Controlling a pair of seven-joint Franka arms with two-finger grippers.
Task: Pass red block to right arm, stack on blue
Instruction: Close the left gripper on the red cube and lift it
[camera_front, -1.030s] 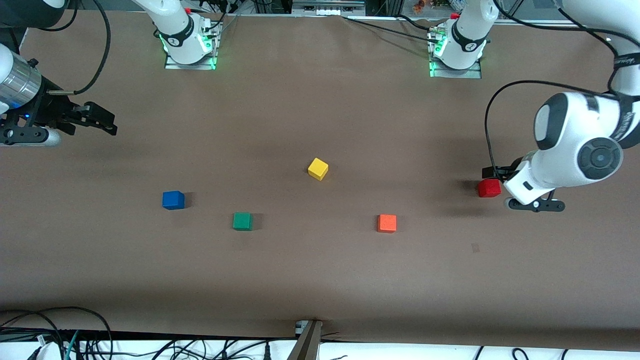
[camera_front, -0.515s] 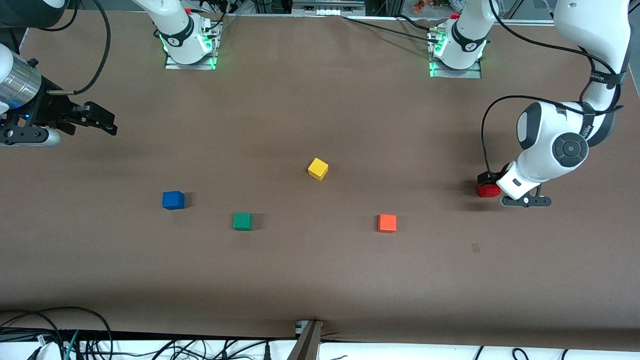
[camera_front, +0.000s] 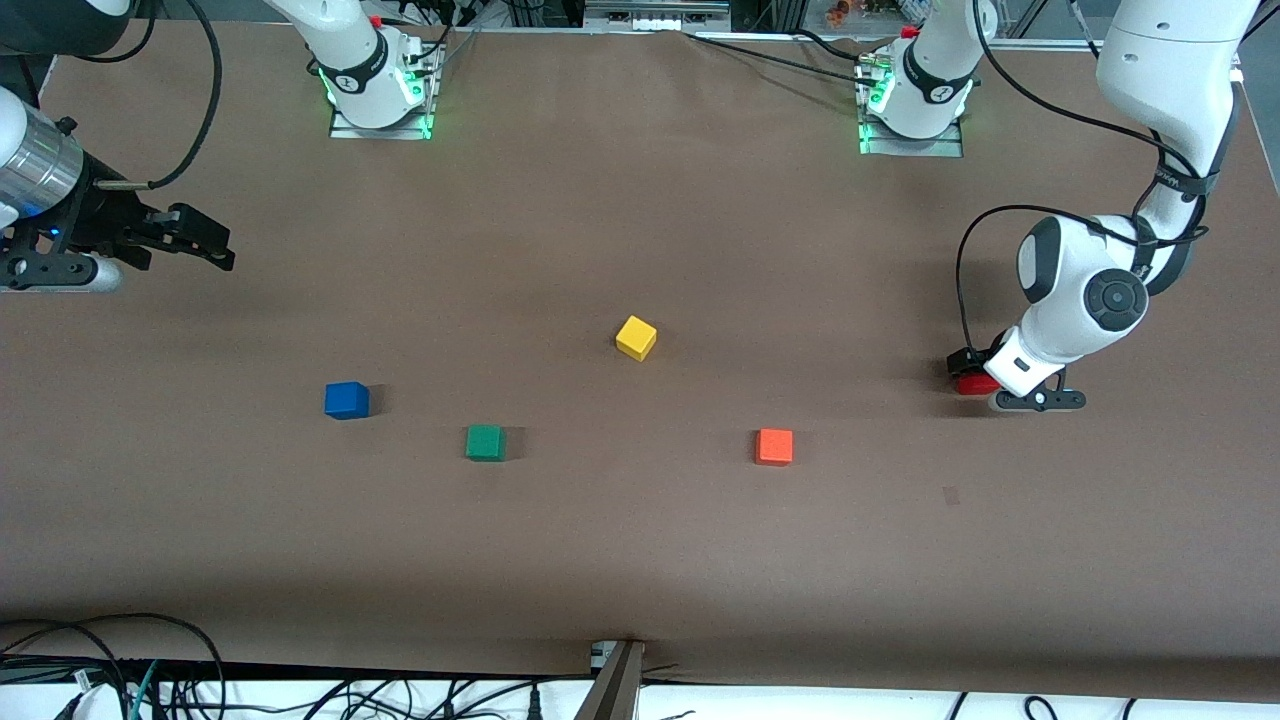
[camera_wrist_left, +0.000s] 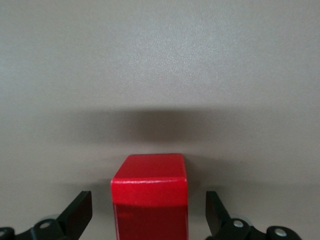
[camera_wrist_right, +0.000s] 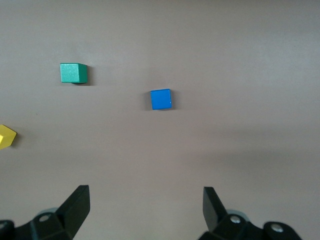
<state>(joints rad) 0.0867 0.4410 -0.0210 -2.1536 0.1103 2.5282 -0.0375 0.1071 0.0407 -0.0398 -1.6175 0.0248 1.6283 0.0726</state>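
The left gripper (camera_front: 968, 372) has sunk, fingers spread astride the red block (camera_wrist_left: 150, 197) on the brown table (camera_front: 640, 560), orange cube (camera_front: 774, 446) nearby; the waiting right gripper (camera_front: 205, 245) gapes above the table's edge.

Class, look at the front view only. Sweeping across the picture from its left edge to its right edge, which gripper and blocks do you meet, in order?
right gripper → blue block → green block → yellow block → orange block → red block, with the left gripper down around it, open.
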